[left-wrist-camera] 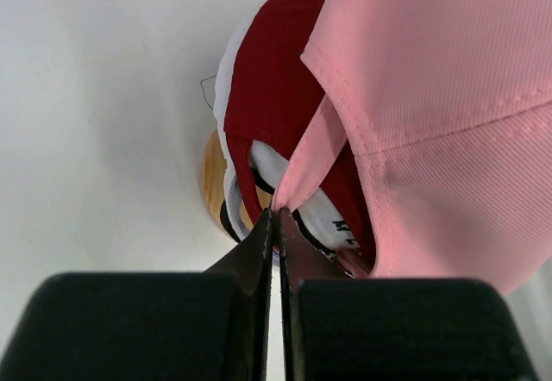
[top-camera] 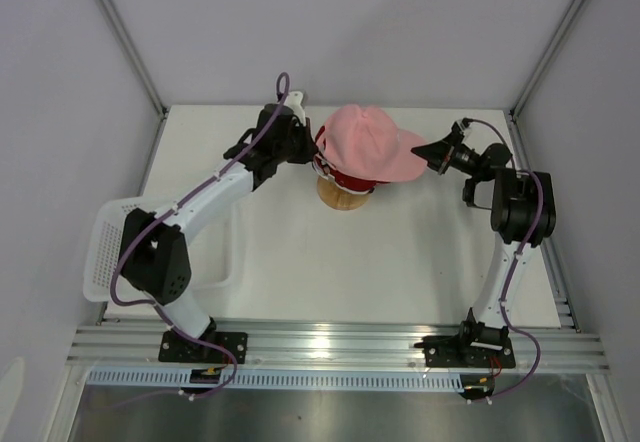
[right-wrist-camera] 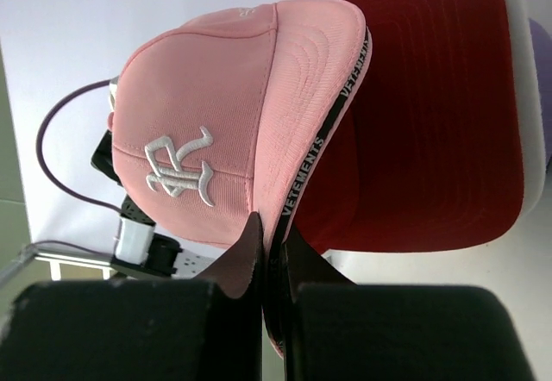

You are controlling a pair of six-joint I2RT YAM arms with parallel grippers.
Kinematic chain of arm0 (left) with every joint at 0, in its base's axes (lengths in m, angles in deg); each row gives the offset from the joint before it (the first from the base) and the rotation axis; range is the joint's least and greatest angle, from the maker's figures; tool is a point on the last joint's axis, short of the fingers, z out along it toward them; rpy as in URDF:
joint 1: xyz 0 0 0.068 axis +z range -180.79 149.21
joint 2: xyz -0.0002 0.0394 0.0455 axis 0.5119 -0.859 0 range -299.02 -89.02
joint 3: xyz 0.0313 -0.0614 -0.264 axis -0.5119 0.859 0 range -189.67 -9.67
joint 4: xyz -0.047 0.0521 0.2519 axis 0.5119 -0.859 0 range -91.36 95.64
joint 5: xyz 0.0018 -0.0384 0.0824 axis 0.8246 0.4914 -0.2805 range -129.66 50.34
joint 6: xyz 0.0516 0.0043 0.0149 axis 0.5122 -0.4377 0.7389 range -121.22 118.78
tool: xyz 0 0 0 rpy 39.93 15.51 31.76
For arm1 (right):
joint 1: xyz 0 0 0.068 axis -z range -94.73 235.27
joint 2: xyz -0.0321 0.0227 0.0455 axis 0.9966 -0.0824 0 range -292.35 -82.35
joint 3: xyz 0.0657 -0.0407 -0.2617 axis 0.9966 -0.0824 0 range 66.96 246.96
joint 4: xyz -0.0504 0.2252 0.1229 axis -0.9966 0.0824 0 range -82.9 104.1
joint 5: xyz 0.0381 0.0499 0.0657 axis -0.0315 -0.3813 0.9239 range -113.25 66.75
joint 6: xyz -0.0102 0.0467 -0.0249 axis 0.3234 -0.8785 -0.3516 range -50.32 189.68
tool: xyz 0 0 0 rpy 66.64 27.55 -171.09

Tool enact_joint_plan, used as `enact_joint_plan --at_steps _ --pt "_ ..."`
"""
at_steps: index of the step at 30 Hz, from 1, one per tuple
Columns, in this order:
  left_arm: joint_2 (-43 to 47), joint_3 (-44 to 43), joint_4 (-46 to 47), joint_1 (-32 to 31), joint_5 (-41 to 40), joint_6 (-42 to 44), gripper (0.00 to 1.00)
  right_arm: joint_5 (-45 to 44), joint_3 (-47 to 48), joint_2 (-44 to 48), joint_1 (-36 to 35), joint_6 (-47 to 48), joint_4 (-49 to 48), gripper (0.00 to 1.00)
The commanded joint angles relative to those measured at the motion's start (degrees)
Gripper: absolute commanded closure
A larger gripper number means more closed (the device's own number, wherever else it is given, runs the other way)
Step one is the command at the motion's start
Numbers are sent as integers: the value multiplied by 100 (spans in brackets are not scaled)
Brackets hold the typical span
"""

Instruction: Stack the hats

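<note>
A pink hat (top-camera: 365, 142) with a white embroidered logo hangs over the stack on the wooden stand (top-camera: 345, 197), held at both ends. My left gripper (top-camera: 315, 149) is shut on its rear edge; in the left wrist view the pink fabric (left-wrist-camera: 440, 114) is pinched at the fingertips of that gripper (left-wrist-camera: 278, 213). My right gripper (top-camera: 427, 150) is shut on the brim, and the right wrist view has the pink hat (right-wrist-camera: 198, 114) clamped at this gripper (right-wrist-camera: 274, 226). Under it sit a red hat (left-wrist-camera: 276, 79) and a white hat (left-wrist-camera: 332, 217). The red brim (right-wrist-camera: 431, 122) lies below the pink one.
A white mesh basket (top-camera: 110, 242) stands at the left edge of the table beside the left arm. The wooden stand (left-wrist-camera: 214, 178) sits on the white tabletop near the back wall. Side walls close in on both sides.
</note>
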Motion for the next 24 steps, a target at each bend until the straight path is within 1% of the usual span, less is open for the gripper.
enact_joint_plan --at_steps 1,2,3,4,5,6,7,8,9,10,11,12,14,19,24 --pt "-104 560 -639 284 -306 -104 99 -280 -73 -278 155 1088 -602 100" --pt "-157 648 -613 302 -271 -156 99 -289 -64 -252 129 1307 -391 100" --pt "-183 666 -595 346 -279 -183 99 -306 -47 -217 94 1571 263 100" --pt "-218 684 -569 364 -271 -192 99 -324 -12 -121 33 2269 714 100" --pt "-253 719 -569 373 -279 -209 99 -385 93 -68 6 2659 1162 100" --pt "-323 719 -569 373 -297 -218 99 -429 164 -6 -20 3063 2141 100" --pt "-359 719 -569 381 -297 -227 99 -473 234 46 -73 3442 2612 100" --pt "-394 763 -534 381 -306 -253 99 -552 313 151 -82 4150 3017 100" --pt "-429 781 -525 390 -306 -271 99 -605 479 196 -100 4497 3839 100" --pt "-482 824 -525 390 -297 -280 99 -675 577 222 -100 4839 4265 100" --pt "-500 851 -499 390 -297 -280 99 -780 673 258 -91 5478 5009 100" --pt "-517 912 -498 399 -306 -297 99 -825 866 258 -82 5728 5286 100" --pt "-518 1018 -472 408 -350 -324 99 -939 981 240 -38 6011 5630 100" --pt "-491 1308 -393 495 -350 -411 99 -948 1008 -23 23 5757 5324 100" --pt "-544 1352 -367 522 -306 -403 99 -974 1193 -304 -47 5695 5394 100"
